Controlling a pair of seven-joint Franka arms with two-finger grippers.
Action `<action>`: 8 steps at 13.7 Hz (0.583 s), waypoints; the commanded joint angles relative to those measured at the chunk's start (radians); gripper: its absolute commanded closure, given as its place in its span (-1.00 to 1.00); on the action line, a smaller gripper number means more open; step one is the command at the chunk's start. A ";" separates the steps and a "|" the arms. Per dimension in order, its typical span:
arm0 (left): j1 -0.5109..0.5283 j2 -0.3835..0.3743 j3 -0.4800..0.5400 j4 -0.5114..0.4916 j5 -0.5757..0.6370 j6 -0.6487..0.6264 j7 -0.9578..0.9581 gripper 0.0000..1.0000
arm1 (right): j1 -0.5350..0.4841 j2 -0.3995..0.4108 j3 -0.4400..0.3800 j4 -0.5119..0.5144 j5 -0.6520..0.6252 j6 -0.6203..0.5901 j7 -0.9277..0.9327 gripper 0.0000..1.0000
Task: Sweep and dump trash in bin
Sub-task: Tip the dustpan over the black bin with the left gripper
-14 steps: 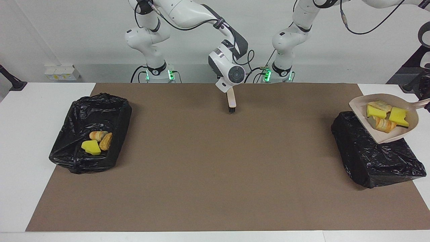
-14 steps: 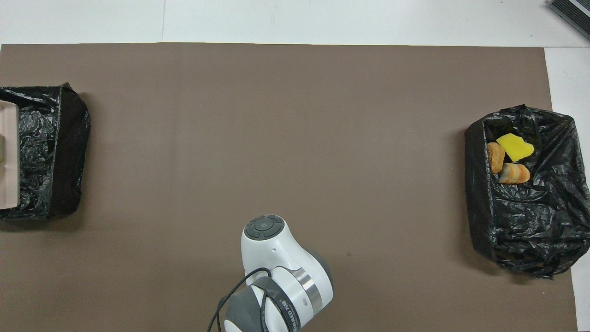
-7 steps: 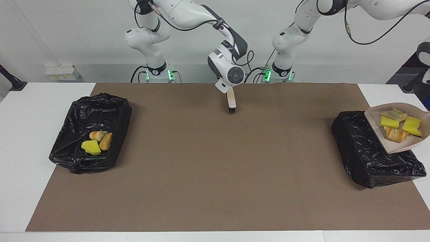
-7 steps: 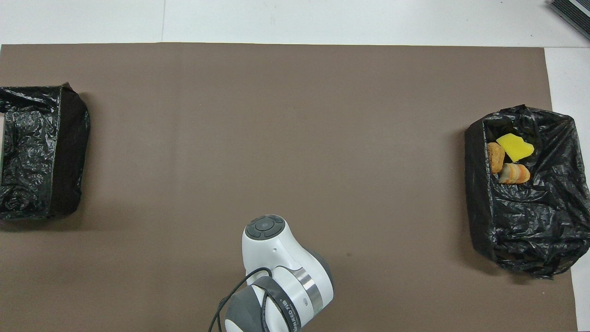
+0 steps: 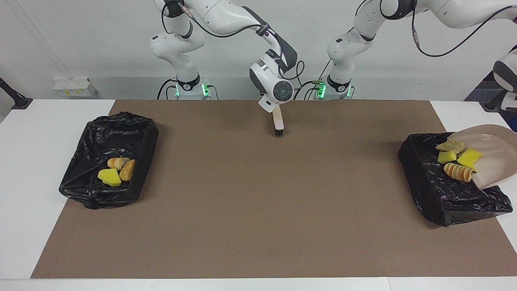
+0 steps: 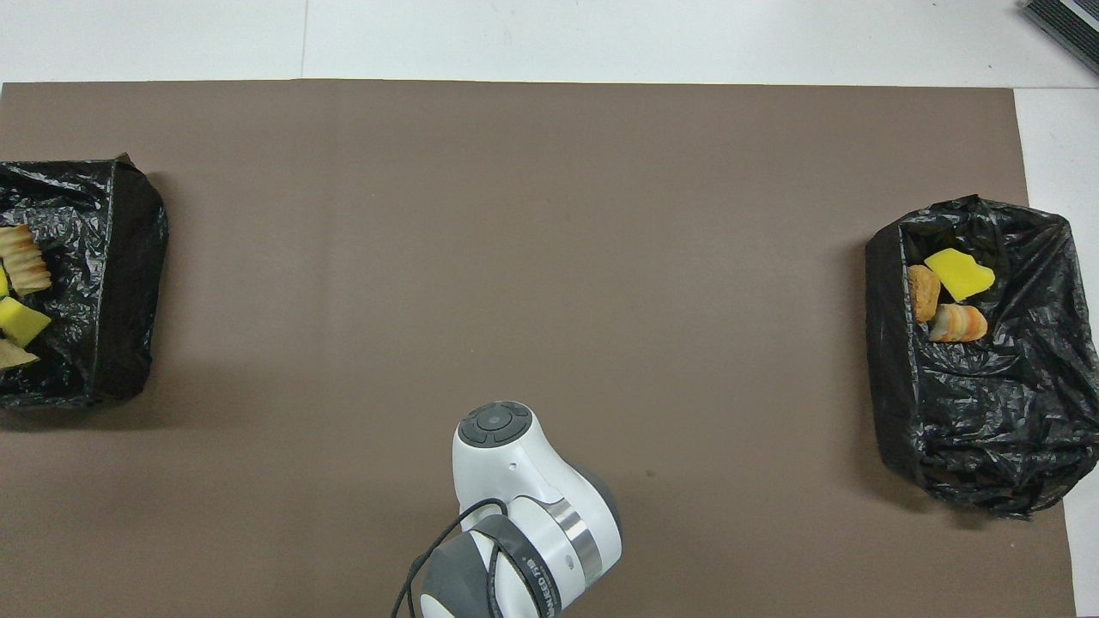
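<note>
The right gripper (image 5: pixel 278 114) is over the brown mat (image 5: pixel 258 194) at the bench (image 5: pixel 40 121) edge nearest the robots, fingers clenched on the pale handle of a small brush (image 5: pixel 278 124) whose dark bristles hang down to the mat. The left gripper is out of sight past the bench's end on the left arm's side, its fingers clamped shut. There, a smooth beige dustpan (image 5: pixel 494 155) tilts over a crinkly black-lined bin (image 5: pixel 444 194), with four scraps of trash (image 5: pixel 456 159) sliding off its lip into the bin: two yellow sponge bits, two ridged bread-like pieces. A second lined bin (image 5: pixel 105 190) at the right arm's end holds three scraps (image 5: pixel 117 169). The mat's whole middle lies open.
</note>
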 commanded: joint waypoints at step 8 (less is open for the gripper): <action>-0.027 -0.119 0.002 0.000 0.085 -0.084 -0.021 1.00 | -0.006 -0.029 0.004 -0.042 0.027 0.060 -0.039 1.00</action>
